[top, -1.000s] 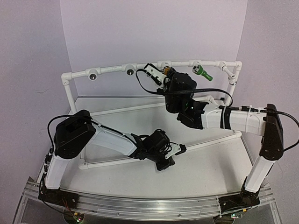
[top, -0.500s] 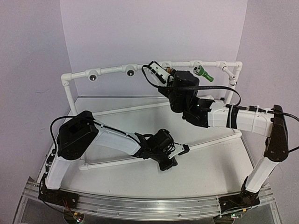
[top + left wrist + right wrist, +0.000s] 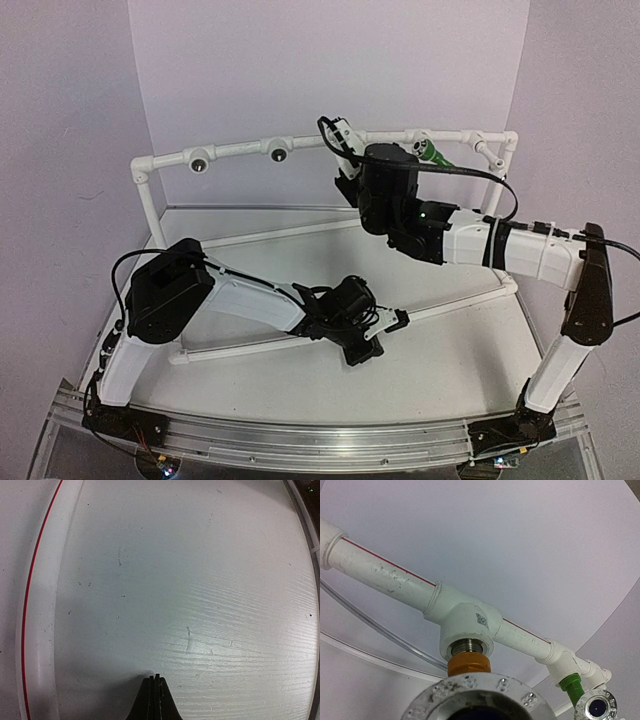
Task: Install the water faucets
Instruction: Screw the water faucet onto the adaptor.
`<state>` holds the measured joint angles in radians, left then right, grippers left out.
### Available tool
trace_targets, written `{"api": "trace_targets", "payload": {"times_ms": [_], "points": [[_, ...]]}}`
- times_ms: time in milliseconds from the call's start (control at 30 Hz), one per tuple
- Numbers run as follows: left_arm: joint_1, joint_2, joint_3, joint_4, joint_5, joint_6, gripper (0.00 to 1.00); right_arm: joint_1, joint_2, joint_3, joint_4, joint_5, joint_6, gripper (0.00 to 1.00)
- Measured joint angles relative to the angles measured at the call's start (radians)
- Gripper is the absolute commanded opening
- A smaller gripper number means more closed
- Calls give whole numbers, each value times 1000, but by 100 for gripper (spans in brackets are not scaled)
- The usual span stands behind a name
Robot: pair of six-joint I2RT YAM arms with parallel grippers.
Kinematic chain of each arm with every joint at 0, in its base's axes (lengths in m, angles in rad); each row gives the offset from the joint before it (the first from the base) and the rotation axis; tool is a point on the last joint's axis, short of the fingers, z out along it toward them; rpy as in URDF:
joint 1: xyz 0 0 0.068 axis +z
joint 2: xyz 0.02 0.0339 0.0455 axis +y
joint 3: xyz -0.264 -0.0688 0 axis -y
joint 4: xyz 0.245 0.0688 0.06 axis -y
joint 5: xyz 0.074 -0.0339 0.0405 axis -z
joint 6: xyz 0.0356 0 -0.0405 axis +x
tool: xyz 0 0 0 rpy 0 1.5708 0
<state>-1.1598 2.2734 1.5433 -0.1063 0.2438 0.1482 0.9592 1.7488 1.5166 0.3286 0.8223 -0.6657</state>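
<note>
The yellow-orange water faucet [image 3: 469, 662] has its threaded end partly inside a white tee socket [image 3: 466, 630] of the pipe frame [image 3: 240, 150]. Some thread still shows. My right gripper [image 3: 348, 152] is raised to that socket and shut on this faucet. The wrist hides the faucet in the top view, and its round silvery face [image 3: 477, 697] fills the bottom of the right wrist view. The green faucet [image 3: 432, 152] sits in the neighbouring socket, sticking out towards the front [image 3: 571, 687]. My left gripper [image 3: 397, 320] rests low over the table, shut and holding nothing [image 3: 154, 678].
Two dark round sockets [image 3: 201, 162] [image 3: 278, 151] stand bare on the left part of the top pipe. A white floor pipe [image 3: 250, 345] runs under the left arm and along the left edge [image 3: 42, 630]. The frame's right post [image 3: 495, 190] stands close to the right arm.
The right arm has pushed up and back to the top pipe, its wrist turning; the yellow faucet went behind the wrist in the top view. The left arm drifted slightly right.
</note>
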Motion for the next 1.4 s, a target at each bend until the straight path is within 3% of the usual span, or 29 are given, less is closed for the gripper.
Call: {"api": "trace_targets", "payload": {"times_ms": [533,1400], "points": [[0,6,7,1,9,0,0,0,1,42,-112,-6,440,0],[0,6,7,1,10,1,0,-35,-31,-12,-83,-170,916,0]]}}
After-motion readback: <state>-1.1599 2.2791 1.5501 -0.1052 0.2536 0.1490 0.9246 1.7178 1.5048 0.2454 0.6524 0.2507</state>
